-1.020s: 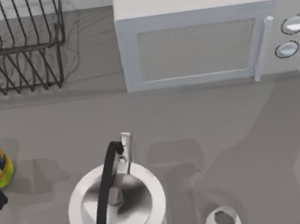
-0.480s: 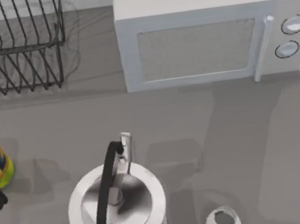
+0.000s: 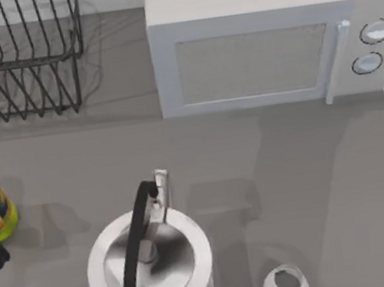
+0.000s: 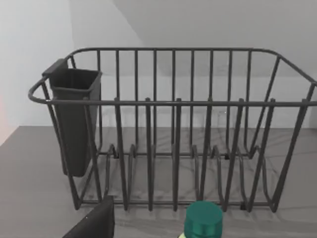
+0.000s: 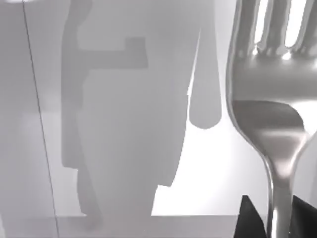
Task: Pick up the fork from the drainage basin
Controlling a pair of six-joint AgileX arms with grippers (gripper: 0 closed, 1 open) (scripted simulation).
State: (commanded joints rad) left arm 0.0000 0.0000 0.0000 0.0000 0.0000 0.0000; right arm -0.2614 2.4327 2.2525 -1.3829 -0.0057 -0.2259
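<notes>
Shadows shifted on table (image 3: 301, 164); fork (image 5: 270, 99) upright between right fingers (image 5: 250, 220).

The fork (image 5: 271, 99) is polished metal, mirror-bright and smooth, with soft reflections across its neck and tines. The kettle (image 3: 150, 264) has a brushed, satiny metal body and lid under a matt black handle, while the rack (image 4: 173, 129) is thin dark wire with a dull coating and carries a matt dark plastic cup (image 4: 74, 119). The surface (image 3: 309, 170) looks matt grey and smooth, and the microwave (image 3: 264, 42) has a flat pale casing.

Kettle (image 3: 150, 266), microwave (image 3: 264, 42), wire rack (image 3: 18, 60)
</notes>
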